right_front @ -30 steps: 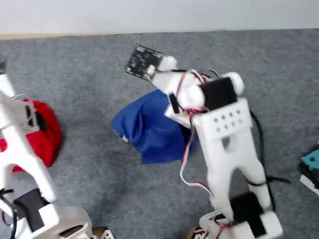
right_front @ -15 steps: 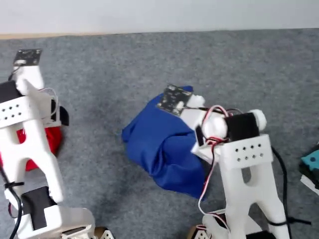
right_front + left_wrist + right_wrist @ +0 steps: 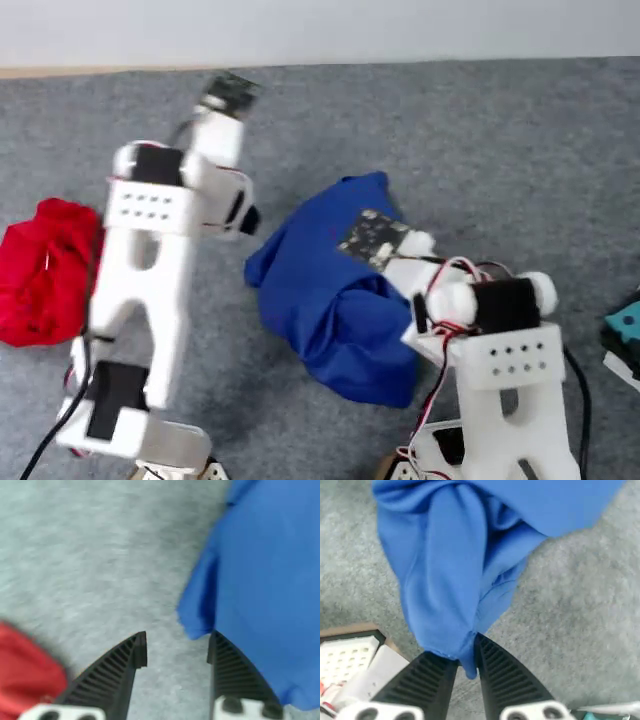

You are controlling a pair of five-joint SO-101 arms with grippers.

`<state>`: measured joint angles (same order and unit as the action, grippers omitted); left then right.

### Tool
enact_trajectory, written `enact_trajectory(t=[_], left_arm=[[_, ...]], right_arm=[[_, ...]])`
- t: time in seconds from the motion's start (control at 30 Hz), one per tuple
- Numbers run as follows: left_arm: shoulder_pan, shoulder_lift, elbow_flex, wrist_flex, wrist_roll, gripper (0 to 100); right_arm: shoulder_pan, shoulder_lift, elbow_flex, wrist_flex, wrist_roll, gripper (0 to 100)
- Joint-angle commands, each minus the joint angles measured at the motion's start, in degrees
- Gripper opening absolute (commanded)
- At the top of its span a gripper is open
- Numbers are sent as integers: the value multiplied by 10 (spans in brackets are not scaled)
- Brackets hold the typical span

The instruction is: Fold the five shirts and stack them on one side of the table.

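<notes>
Grey carpet-like covering spans the table (image 3: pixel 520 140), with a pale wall behind it. From the high view, the blue shirt (image 3: pixel 325 300) sits as a crumpled mound at the middle of the table, between the 2 arms, with 1 lobe pointing toward the far side. The red shirt (image 3: pixel 45 270) lies bunched at the left edge, well apart from it. A teal item (image 3: pixel 627 325) shows at the right edge.

In the left wrist view, the left gripper (image 3: pixel 177 647) has its 2 fingers spread and holds nothing. It is over bare grey just beside the blue shirt's edge, with a corner of red cloth on its other side.

In the right wrist view, the right gripper (image 3: pixel 466 652) is pinched tight on a fold of the blue shirt, which runs out from the fingers in a long pleat.

Compared with 1 s ago, the left arm has swung from over the red shirt toward the blue one, leaving the red shirt uncovered. The right arm has drawn back toward its base, and the blue shirt has come with it, nearer the front.
</notes>
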<state>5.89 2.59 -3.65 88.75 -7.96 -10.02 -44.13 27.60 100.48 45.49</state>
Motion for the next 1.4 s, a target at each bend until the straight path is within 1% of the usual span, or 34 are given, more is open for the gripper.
enact_trajectory(t=[0.0,0.1,0.23,0.3,0.43,0.57,0.67,0.77,0.87,0.97,1.13,1.27,1.37], left_arm=[[41,37,-9,-14,-6,207],[65,60,-9,-29,-5,207],[90,61,-24,-58,-4,207],[104,64,-48,-62,-4,207],[149,66,-85,-73,-3,207],[205,69,-87,-105,-3,207],[241,97,-90,-120,-3,207],[260,139,-91,-135,-3,207],[276,178,-111,-132,-3,207],[290,210,-144,-130,-3,207],[321,268,-214,-98,-3,207],[319,331,-267,-91,-3,207],[318,379,-306,-69,-4,204]], right_arm=[[58,-25,-3,22,-25,20],[105,-37,-3,22,-65,104],[163,-73,-3,22,-148,270],[184,-91,-3,22,-179,318],[227,-110,-3,22,-212,325],[277,-123,-2,22,-215,325],[319,-138,-2,22,-214,325],[354,-158,-1,22,-213,325],[378,-178,0,22,-212,325],[392,-186,1,22,-212,325],[393,-189,1,22,-212,325],[393,-190,1,22,-212,325],[393,-190,1,22,-212,325]])
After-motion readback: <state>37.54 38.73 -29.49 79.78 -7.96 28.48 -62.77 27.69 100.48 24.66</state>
